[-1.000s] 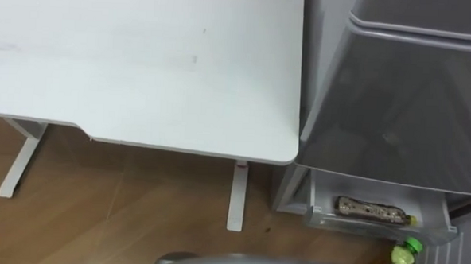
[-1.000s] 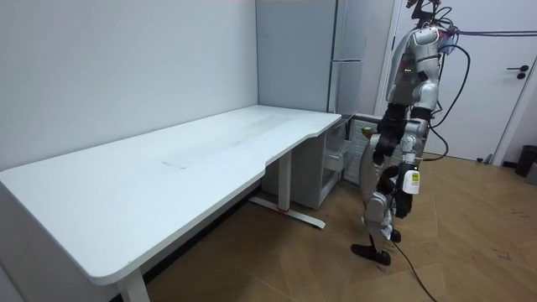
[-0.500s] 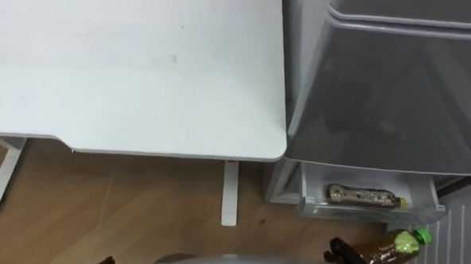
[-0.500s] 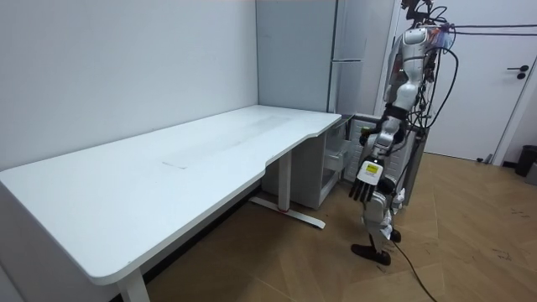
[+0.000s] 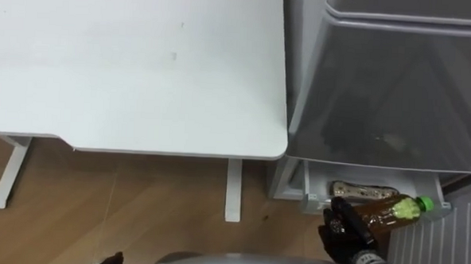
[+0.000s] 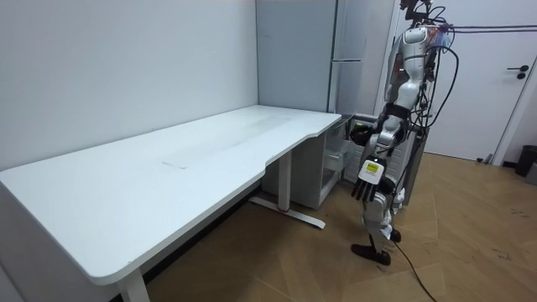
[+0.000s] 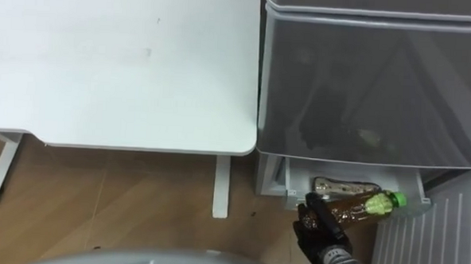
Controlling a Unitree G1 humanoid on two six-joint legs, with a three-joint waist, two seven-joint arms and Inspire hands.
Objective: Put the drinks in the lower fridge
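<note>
My right hand (image 5: 341,232) is shut on a brown drink bottle (image 5: 387,210) with a green cap. It holds the bottle on its side, just above the front edge of the open lower fridge drawer (image 5: 306,200). A second brown bottle (image 5: 360,189) lies inside that drawer, partly hidden behind the held one. In the room view I stand facing the grey fridge (image 6: 357,50), with the right hand (image 6: 362,132) raised at the drawer. My left hand (image 6: 366,180) hangs at my side with straight fingers; its tip shows at the lower edge (image 5: 110,262).
A white desk (image 5: 135,64) stands on my left, its edge close against the fridge (image 5: 389,83), with a white leg (image 5: 233,191) on the wooden floor. A ribbed white panel (image 5: 445,245) lies at the lower right beside the drawer.
My right hand has lifted the bottle from low at the right up and forward to the drawer's front edge. The view shifted early on and is steady now.
</note>
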